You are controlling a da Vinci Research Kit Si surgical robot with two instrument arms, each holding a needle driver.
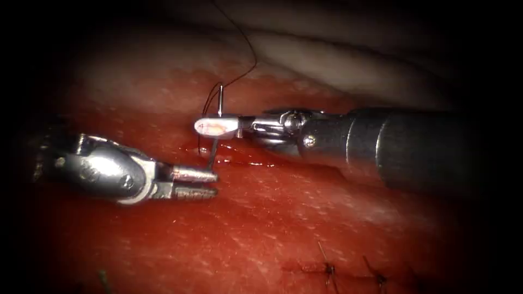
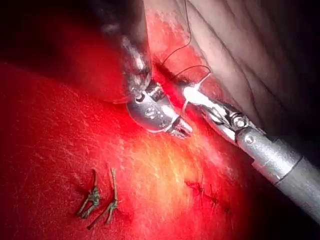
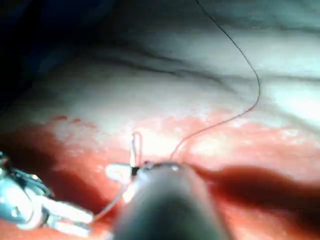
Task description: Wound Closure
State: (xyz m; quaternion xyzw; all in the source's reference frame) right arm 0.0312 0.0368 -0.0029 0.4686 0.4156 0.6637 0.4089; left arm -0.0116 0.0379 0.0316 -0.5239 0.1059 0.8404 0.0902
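The right hand (image 1: 210, 126) is shut on the needle (image 1: 220, 106), near its blunt end. The thread (image 1: 246, 71) runs up from there. The needle's lower part is out of the tissue (image 1: 283, 228), and goes down to the tips of the left hand (image 1: 210, 183). The left hand is a little open and holds nothing. If the right hand twists, the needle could slip or tear the tissue. There are no containers here.

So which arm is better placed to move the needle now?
The right, probably. The right tool already grips the needle partway along its curve. The left tool sits open beside it, holding nothing.
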